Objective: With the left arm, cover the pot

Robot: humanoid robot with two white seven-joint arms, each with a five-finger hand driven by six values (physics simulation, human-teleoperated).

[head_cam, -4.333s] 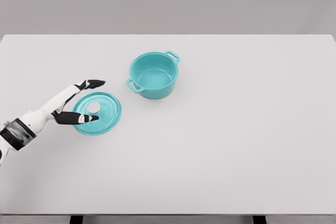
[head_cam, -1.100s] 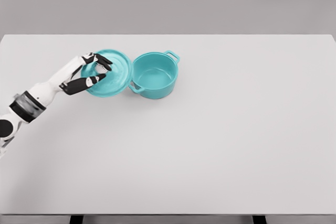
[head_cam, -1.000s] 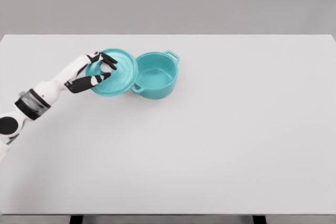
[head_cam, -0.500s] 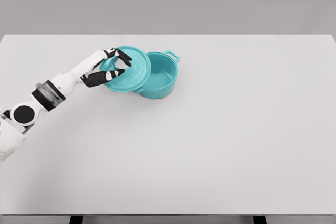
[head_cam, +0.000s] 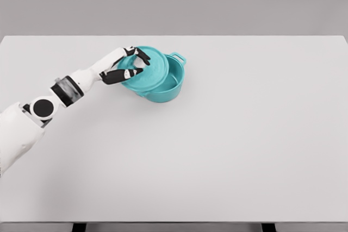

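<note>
A teal pot (head_cam: pixel 169 88) with two side handles stands on the white table (head_cam: pixel 234 134), left of centre toward the back. My left hand (head_cam: pixel 132 64) is shut on the knob of the matching teal lid (head_cam: pixel 152 69). The lid hangs tilted above the pot and overlaps its left half, while the right part of the pot's opening still shows. My left arm (head_cam: pixel 65 91) reaches in from the lower left. The right arm is out of view.
The table's far edge (head_cam: pixel 174 36) runs just behind the pot, with a grey wall beyond it.
My left hand closed on the lid, which lay on the table left of the pot, lifted it and carried it rightward. It now overlaps the pot's left half.
</note>
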